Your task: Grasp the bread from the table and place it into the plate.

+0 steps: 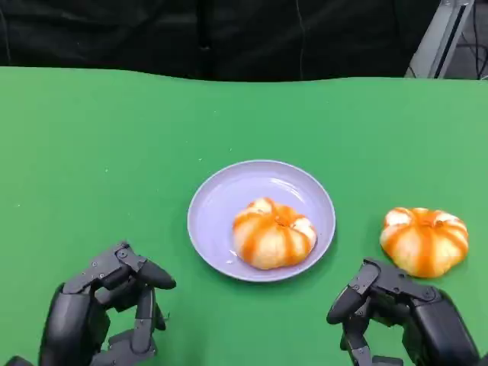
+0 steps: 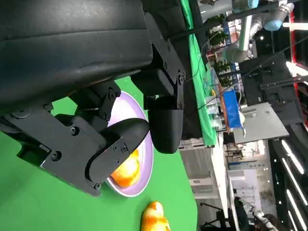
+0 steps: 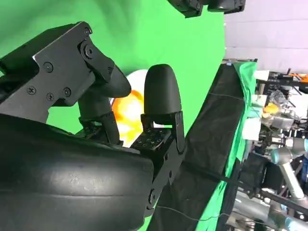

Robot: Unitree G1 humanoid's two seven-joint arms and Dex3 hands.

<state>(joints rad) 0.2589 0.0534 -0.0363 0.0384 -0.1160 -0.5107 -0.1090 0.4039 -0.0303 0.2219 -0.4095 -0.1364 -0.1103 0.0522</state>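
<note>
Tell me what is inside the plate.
One orange-striped bread roll lies in the purple plate, toward its right side. The plate surface under the roll is covered. A second roll sits on the green table, right of the plate.

A green cloth (image 1: 114, 152) covers the table, edged at the far side by a black curtain (image 1: 229, 38). A grey metal frame (image 1: 438, 38) leans at one corner. Beyond, cluttered benches (image 2: 226, 103) and what may be ceiling strip lights (image 2: 292, 156).
</note>
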